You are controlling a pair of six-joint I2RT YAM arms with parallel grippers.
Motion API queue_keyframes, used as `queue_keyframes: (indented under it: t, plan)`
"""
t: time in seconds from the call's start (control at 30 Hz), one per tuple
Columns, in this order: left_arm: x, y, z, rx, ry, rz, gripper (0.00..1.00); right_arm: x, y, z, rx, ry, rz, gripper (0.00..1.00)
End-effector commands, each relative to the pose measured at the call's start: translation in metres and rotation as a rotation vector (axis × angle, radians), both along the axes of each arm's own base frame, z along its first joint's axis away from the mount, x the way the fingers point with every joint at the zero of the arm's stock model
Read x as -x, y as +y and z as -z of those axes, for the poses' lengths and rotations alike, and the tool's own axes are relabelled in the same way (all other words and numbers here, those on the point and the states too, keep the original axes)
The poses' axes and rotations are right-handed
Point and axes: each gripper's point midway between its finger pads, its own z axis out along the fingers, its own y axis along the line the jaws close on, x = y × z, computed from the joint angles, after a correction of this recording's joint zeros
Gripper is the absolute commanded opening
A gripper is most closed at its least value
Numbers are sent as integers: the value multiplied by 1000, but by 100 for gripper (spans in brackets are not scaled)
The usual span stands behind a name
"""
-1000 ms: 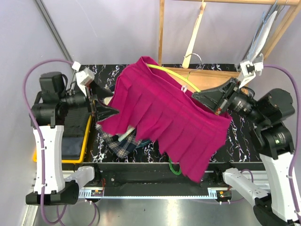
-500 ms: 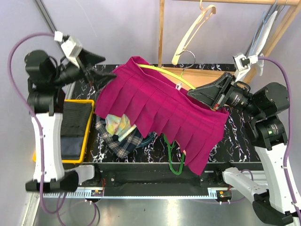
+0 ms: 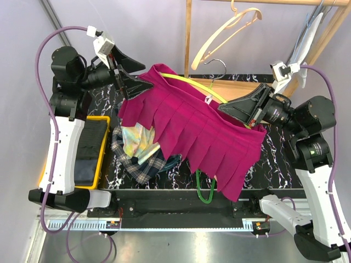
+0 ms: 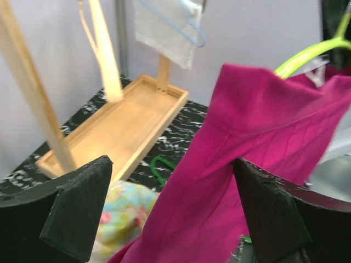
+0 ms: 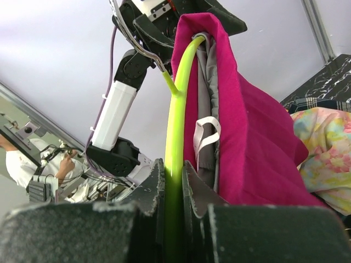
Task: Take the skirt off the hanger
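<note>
Clenched on the lime hanger, the right gripper has a finger pressed to each side of the thin bar. The left gripper is spread wide, with the magenta cloth showing in the gap and neither finger closed on it. Under both arms is the black marble table. The magenta pleated garment hangs above it from the lime hanger, spread from 10 o'clock down to 5 o'clock. The left gripper is at its upper corner at 10 o'clock and the right gripper at its waistband near 2 o'clock. A wooden tray lies at 1 o'clock on the far side of the table. The plaid skirt lies crumpled flat on the table at 8 o'clock, off any hanger, with a floral yellow-pink garment on top of it. A yellow bin stands on the table at 9 o'clock. The dark green hanger lies on the table at 6 o'clock by the near edge. Its upper part is hidden under the magenta hem, so whether it touches the plaid skirt cannot be told.
</note>
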Motion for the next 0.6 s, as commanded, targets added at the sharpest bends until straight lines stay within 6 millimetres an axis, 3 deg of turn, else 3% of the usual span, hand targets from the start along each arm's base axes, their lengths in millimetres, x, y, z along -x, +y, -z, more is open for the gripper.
queue_keyframes:
  t: [0.0, 0.1, 0.27, 0.37, 0.57]
  plan:
    - [44, -8, -41, 68, -43, 110, 99, 20, -2, -30, -57, -148, -39, 0]
    - [57, -9, -57, 102, -67, 152, 97, 18, -2, -25, -54, -138, -38, 0]
    - [64, -9, -64, 122, -72, 172, 91, 15, -1, -18, -44, -127, -38, 0]
    - [61, -9, -61, 125, -61, 170, 89, 15, -1, -15, -40, -121, -34, 0]
    - [49, -11, -35, 101, -36, 168, 87, 16, -2, -20, -44, -134, -32, 0]
